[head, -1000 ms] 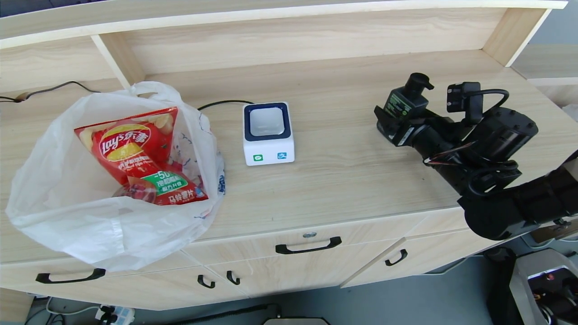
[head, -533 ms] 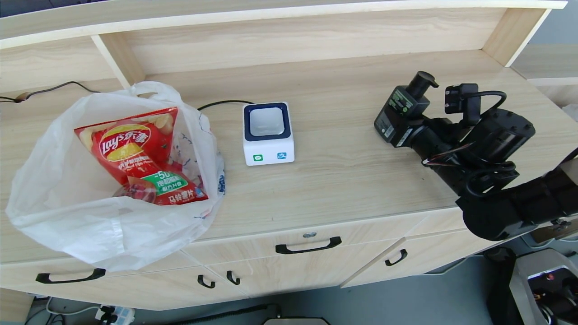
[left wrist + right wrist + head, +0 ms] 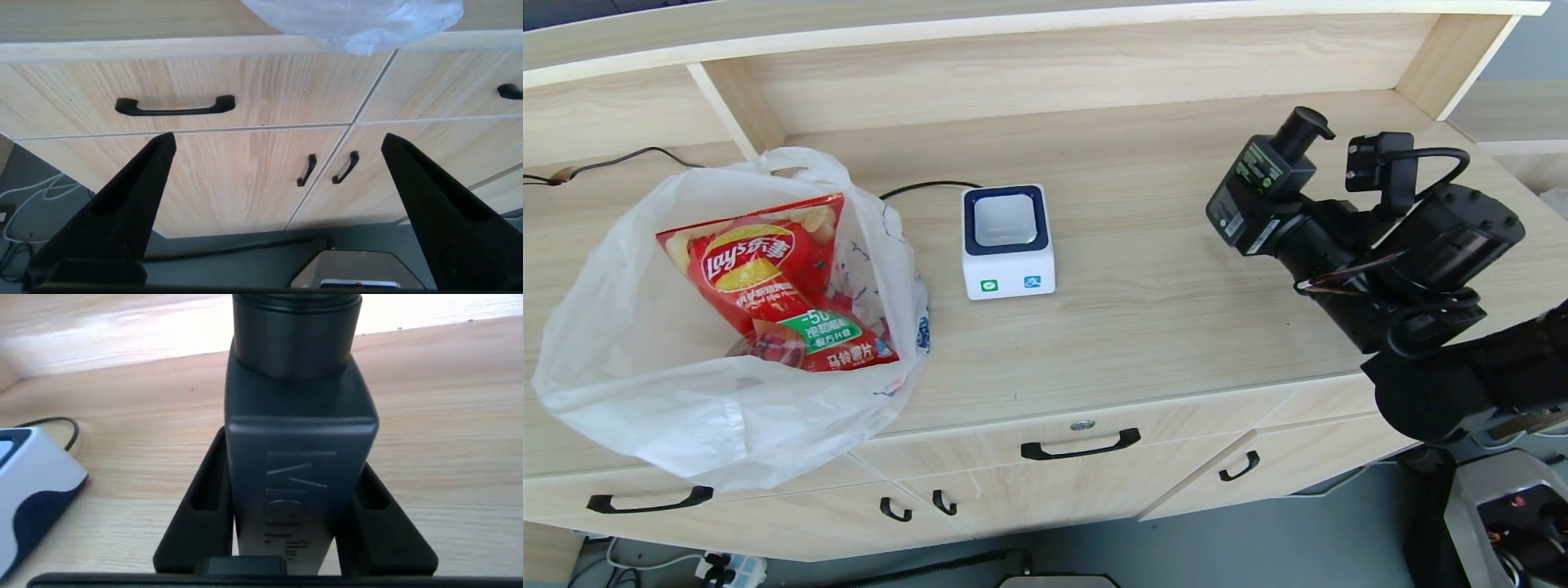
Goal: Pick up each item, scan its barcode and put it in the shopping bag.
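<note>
Clamped in right gripper (image 3: 1260, 231): black pump bottle (image 3: 1264, 178), tilted over counter (image 3: 1160, 310), labels on side, print unreadable; left gripper (image 3: 278, 139) spread wide, facing drawers (image 3: 245, 163).

A shop checkout: wooden counter (image 3: 1143, 327), barcode scanner (image 3: 1008, 241), plastic shopping bag (image 3: 629, 384).

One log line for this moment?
right end effector: shut on dark square pump bottle, over wooden counter | red chip packet: in white plastic bag

Bright, even light — soft, faint shadows beside the shopping bag (image 3: 686, 392) on the counter (image 3: 1143, 327).
</note>
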Available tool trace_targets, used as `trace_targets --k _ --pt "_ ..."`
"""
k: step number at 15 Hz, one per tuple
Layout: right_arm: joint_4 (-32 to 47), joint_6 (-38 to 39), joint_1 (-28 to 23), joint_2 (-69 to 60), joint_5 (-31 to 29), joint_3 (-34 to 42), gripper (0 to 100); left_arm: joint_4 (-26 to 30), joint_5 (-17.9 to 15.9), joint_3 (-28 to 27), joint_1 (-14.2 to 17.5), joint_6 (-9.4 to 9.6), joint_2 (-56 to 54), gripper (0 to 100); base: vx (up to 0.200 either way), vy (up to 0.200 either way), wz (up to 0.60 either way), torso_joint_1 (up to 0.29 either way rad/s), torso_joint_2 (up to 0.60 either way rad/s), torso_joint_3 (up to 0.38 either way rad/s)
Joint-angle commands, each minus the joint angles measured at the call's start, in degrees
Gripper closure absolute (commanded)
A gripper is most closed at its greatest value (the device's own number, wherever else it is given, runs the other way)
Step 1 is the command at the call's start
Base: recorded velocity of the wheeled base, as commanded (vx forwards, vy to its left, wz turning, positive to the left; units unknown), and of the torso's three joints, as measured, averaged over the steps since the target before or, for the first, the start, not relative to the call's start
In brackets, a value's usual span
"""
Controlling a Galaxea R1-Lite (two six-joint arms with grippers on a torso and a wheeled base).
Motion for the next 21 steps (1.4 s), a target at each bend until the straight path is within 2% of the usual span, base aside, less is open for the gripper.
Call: trace_targets --k 1,2,3,4,6,11,12,14,17,21 --pt "-0.11 0.52 8.57 -8.24 -4.30 5.19 100 -0.02 0.01 0.00 0.00 0.06 -0.02 0 0.000 0.000 0.00 0.000 0.00 0.000" --pt "-0.02 1.58 14.55 -10.78 -7.64 8.44 100 -0.02 0.01 0.00 0.00 0.15 -0.02 0 0.000 0.000 0.00 0.000 0.00 0.000" --pt "0.07 1.93 18.15 -11.93 -9.40 10.03 100 -0.02 0.01 0.00 0.00 0.15 -0.02 0 0.000 0.000 0.00 0.000 0.00 0.000" --pt "1.12 4.04 27.38 -14.04 -14.32 11.35 100 -0.02 0.01 0.00 0.00 0.15 -0.02 0 0.000 0.000 0.00 0.000 0.00 0.000" --pt "1.12 7.03 33.62 -14.56 -17.57 11.43 100 -0.02 0.01 0.00 0.00 0.06 -0.02 0 0.000 0.000 0.00 0.000 0.00 0.000" --pt "4.46 18.63 34.76 -15.79 -12.12 6.60 100 0.07 0.01 0.00 0.00 0.15 -0.02 0 0.000 0.000 0.00 0.000 0.00 0.000" --pt "5.08 20.65 37.13 -16.94 -10.63 5.63 100 0.07 0.01 0.00 0.00 0.15 -0.02 0 0.000 0.000 0.00 0.000 0.00 0.000" --pt "9.30 22.32 40.39 -20.36 -8.08 5.81 100 0.07 0.01 0.00 0.00 0.06 -0.02 0 0.000 0.000 0.00 0.000 0.00 0.000" --pt "14.22 23.29 45.22 -24.41 -7.64 5.54 100 0.07 0.01 0.00 0.00 0.15 -0.02 0 0.000 0.000 0.00 0.000 0.00 0.000" --pt "19.49 26.80 46.71 -28.19 -7.90 5.37 100 -0.02 0.01 0.00 0.00 0.24 -0.02 0 0.000 0.000 0.00 0.000 0.00 0.000"
